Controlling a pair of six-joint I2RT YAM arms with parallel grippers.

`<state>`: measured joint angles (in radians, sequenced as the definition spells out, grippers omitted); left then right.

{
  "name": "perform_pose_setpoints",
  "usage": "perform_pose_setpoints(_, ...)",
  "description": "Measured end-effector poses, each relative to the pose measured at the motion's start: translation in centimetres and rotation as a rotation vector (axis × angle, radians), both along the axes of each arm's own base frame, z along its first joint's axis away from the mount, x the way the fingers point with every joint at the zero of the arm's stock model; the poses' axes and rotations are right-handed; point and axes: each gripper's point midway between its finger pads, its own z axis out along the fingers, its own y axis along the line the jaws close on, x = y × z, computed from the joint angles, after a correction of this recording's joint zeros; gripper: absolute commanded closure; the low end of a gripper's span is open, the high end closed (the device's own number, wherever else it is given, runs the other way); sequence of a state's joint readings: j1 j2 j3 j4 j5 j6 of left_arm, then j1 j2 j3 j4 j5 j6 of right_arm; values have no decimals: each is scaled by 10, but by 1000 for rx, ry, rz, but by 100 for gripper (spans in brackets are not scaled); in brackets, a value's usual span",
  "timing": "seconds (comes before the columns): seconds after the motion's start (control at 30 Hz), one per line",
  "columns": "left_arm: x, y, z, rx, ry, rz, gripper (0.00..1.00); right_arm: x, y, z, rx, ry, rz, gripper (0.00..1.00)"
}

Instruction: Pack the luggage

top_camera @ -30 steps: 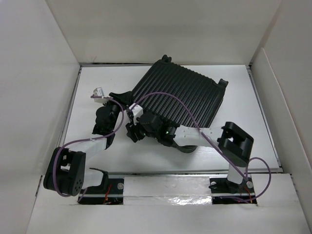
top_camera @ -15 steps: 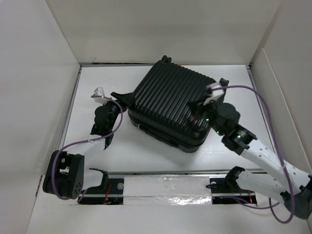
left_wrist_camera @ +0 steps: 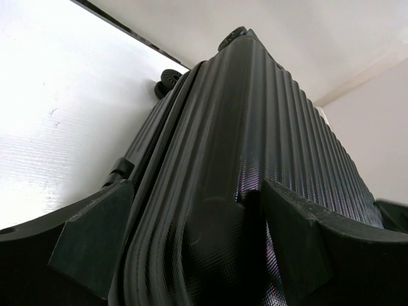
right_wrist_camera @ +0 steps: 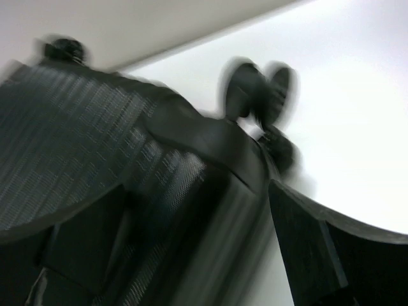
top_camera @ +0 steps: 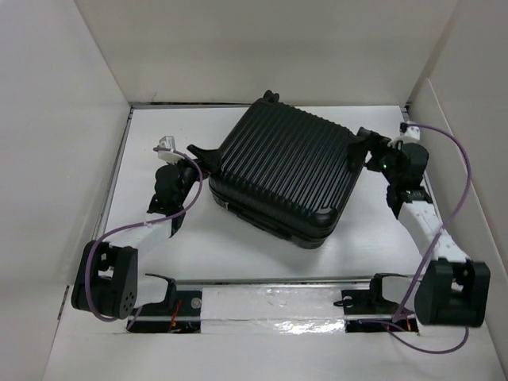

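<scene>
The luggage point(top_camera: 286, 175), a black ribbed hard-shell suitcase, lies flat and closed in the middle of the white table point(top_camera: 238, 254). My left gripper point(top_camera: 202, 161) is at its left corner, jaws spread wide. In the left wrist view that corner of the luggage point(left_wrist_camera: 255, 127) fills the gap of the left gripper point(left_wrist_camera: 194, 191). My right gripper point(top_camera: 363, 148) is at the far right corner by a caster wheel point(right_wrist_camera: 255, 89), jaws wide. The blurred right wrist view shows the shell of the luggage point(right_wrist_camera: 95, 127) between the fingers of the right gripper point(right_wrist_camera: 197, 191).
White walls point(top_camera: 63, 159) close in the table on the left, back and right. Purple cables point(top_camera: 452, 159) loop off both arms. A foil-taped strip point(top_camera: 270, 305) and the arm bases point(top_camera: 111, 278) run along the near edge. Two casters point(top_camera: 270, 95) stick out at the suitcase's far side.
The suitcase's top shell has stayed flat. My right arm swung from the near left side round to the far right corner. Both grippers' jaws have spread wider.
</scene>
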<state>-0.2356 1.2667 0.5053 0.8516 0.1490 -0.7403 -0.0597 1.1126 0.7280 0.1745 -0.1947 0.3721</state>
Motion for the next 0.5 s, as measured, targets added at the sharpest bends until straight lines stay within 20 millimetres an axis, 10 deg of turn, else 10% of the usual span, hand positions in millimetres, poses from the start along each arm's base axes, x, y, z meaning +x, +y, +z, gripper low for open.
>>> perform_pose_setpoints(0.5, -64, -50, -4, 68, -76, -3, 26, 168, 83, 12, -4, -12, 307, 0)
